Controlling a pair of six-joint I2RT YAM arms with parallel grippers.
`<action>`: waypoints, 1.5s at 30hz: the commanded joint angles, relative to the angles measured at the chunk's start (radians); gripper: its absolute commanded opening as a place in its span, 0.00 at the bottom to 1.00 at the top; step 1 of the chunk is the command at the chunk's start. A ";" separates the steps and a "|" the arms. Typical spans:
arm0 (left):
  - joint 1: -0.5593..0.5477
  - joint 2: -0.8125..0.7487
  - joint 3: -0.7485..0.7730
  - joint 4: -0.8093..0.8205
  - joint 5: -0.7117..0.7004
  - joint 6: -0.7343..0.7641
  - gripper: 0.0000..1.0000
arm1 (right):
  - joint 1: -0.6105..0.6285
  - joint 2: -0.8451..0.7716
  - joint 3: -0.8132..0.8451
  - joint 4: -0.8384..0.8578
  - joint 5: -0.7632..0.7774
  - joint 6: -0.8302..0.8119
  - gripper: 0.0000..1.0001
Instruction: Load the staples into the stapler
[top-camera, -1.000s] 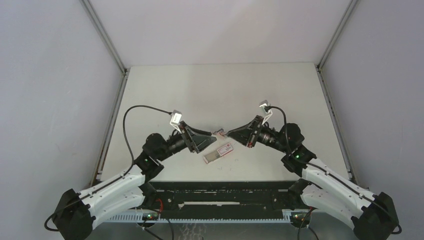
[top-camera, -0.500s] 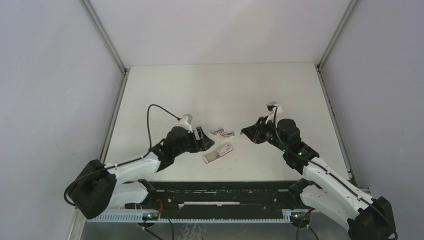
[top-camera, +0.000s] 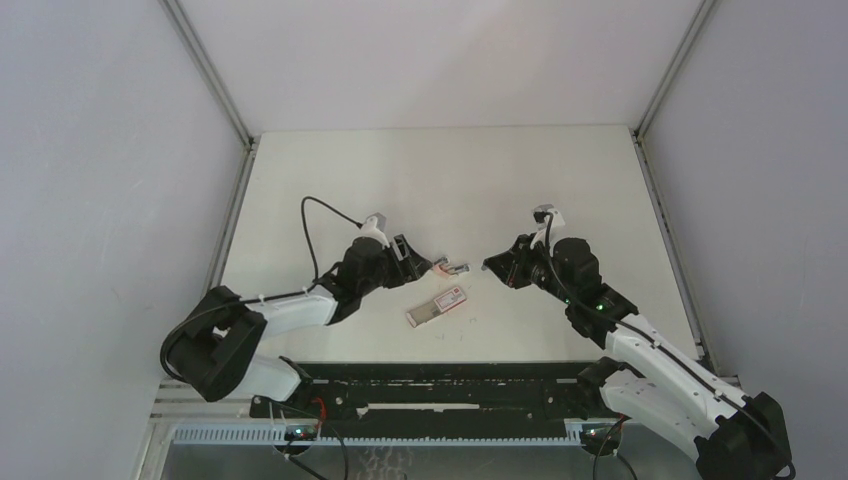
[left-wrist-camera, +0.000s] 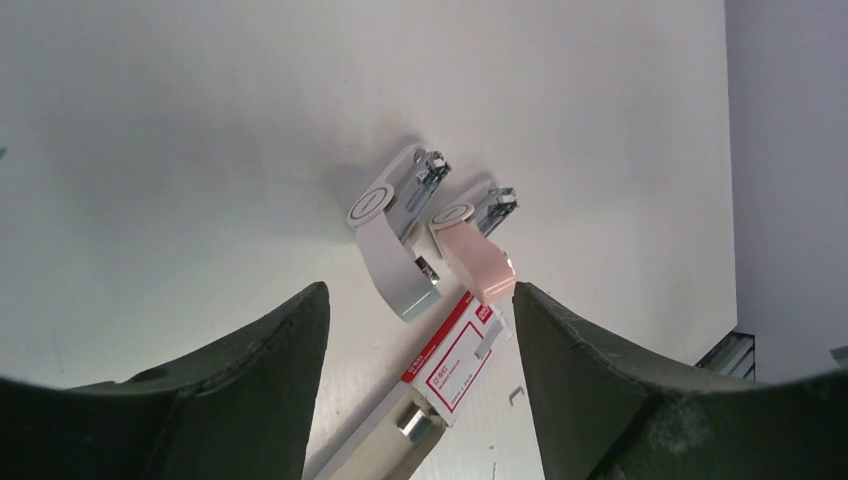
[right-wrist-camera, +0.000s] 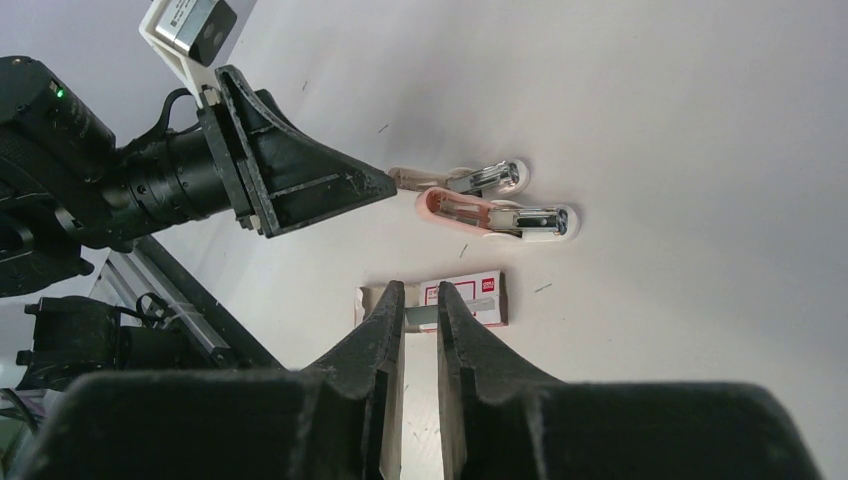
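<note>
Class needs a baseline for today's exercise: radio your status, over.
Left fingers open, at the staplers. Right fingers nearly shut, holding a strip of staples. Two staplers on table by staple box; nothing blocking.

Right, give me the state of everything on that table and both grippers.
Two staplers: swung open, lying flat, magazine exposed.
Box: lying flat, slid partly open.
Left gripper: open, at the staplers' ends.
Right gripper: nearly shut, holding a strip of staples, away from the staplers.

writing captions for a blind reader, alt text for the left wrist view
Two opened staplers, one grey and one pink, lie on the white table just beyond the open left hand. A red-and-white staple box lies nearer the camera.
</note>
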 joint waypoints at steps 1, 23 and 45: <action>0.012 0.027 0.066 0.047 -0.028 -0.010 0.70 | -0.004 -0.017 0.015 0.030 0.008 -0.017 0.09; 0.036 0.096 0.102 0.003 -0.053 -0.010 0.24 | -0.006 -0.047 -0.019 0.017 0.015 -0.014 0.09; 0.046 -0.311 0.204 -0.660 0.228 0.444 0.00 | 0.049 -0.114 -0.015 -0.097 -0.044 -0.135 0.09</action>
